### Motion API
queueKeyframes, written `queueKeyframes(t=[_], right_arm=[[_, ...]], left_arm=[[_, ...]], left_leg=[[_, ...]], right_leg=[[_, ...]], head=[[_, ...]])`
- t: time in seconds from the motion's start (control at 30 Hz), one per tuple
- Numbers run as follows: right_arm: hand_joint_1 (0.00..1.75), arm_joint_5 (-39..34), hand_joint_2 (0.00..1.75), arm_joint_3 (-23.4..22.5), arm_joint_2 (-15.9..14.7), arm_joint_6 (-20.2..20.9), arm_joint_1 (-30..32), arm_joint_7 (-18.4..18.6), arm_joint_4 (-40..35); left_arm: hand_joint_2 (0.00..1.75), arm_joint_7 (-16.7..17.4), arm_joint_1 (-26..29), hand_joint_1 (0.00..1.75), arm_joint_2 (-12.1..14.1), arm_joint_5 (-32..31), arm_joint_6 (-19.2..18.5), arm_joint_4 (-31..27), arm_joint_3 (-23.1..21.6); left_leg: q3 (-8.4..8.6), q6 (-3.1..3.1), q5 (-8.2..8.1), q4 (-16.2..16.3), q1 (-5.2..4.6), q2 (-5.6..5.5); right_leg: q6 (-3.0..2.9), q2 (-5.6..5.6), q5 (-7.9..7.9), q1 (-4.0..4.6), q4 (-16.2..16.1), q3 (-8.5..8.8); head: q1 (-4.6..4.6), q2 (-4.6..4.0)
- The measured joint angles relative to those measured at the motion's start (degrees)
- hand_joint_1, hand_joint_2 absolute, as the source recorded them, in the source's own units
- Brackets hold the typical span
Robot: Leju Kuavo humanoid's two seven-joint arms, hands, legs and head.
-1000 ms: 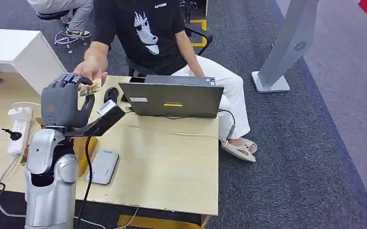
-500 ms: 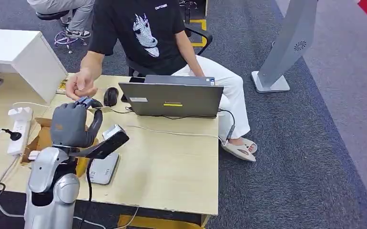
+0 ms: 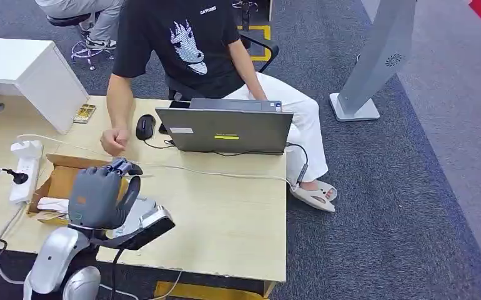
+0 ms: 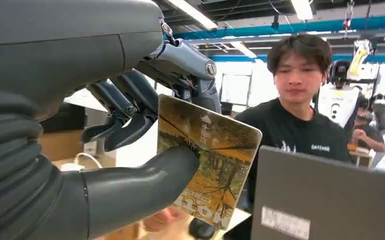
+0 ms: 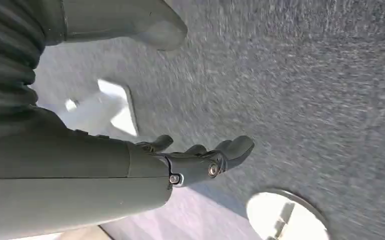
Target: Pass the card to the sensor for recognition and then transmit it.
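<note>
While the left hand pinches the card between thumb and fingers, the hold looks thin: in the left wrist view the thumb covers only one corner area and most of the card sticks out free, so any bump or fast swing could pivot it or drop it. In the head view that hand sits over the near left part of the desk, above the grey card reader, with the open cardboard box just to its left. The card itself is hidden behind the hand there, so I can't tell its angle to the reader; if it comes down tilted or off to one side, the read probably fails. The wrist camera bracket hangs low near the reader and could clip it. A slip here likely sends the card into the box or off the near edge. The person's fist rests on the desk just beyond the hand, near the mouse and laptop, so the handover path is short but crowded: cable across it, risk of knocking fingers. The right hand hangs over the carpet, fingers loosely apart, holding nothing.
</note>
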Motion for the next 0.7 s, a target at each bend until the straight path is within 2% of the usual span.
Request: queueKeyframes(t=[0.1, 0.17, 0.33, 0.47, 0.7], right_arm=[[0.00, -5.59, 1.75, 1.59, -0.02, 0.42, 0.97, 3.06, -0.89], [0.00, -9.76, 1.75, 4.53, -0.02, 0.88, 3.06, 5.21, -2.50], [0.00, -12.49, 1.75, 9.62, 0.02, 1.05, 6.19, 6.52, -4.22], [0.00, -11.86, 1.75, 11.37, 0.04, 1.25, 6.64, 6.74, -4.57], [0.00, -10.68, 1.75, 11.72, 0.04, 1.10, 6.59, 5.91, -4.59]], left_arm=[[1.75, 2.21, 3.13, 1.75, 1.27, -2.31, -2.07, -2.39, -1.04], [1.75, 4.45, 5.52, 1.75, 2.80, -4.47, -3.59, -3.64, -1.94], [1.75, 7.39, 9.06, 1.75, 4.61, -7.59, -3.89, -4.14, -2.01], [1.75, 6.54, 10.15, 1.75, 4.48, -9.79, -2.41, -3.20, -0.07], [1.75, 4.66, 10.21, 1.75, 2.49, -9.58, -0.44, -0.29, 5.94]], left_leg=[[-0.01, 0.04, -0.03, 0.00, 0.00, -0.01], [-0.03, 0.05, -0.04, -0.01, 0.00, -0.04], [-0.06, 0.02, -0.06, -0.06, 0.00, -0.02], [-0.06, 0.03, -0.06, -0.06, 0.00, -0.04], [-0.05, 0.03, -0.05, -0.05, -0.02, -0.03]], right_leg=[[0.05, -0.01, -0.07, -0.01, 0.00, 0.02], [0.07, -0.07, -0.12, -0.01, 0.00, 0.05], [0.06, -0.06, -0.13, -0.01, 0.00, 0.01], [0.07, -0.11, -0.12, -0.01, 0.00, 0.05], [0.07, -0.09, -0.11, -0.03, 0.00, 0.05]], head=[[0.00, 0.00], [0.02, 0.00], [0.00, 0.00], [0.04, 0.00], [0.00, 0.00]])
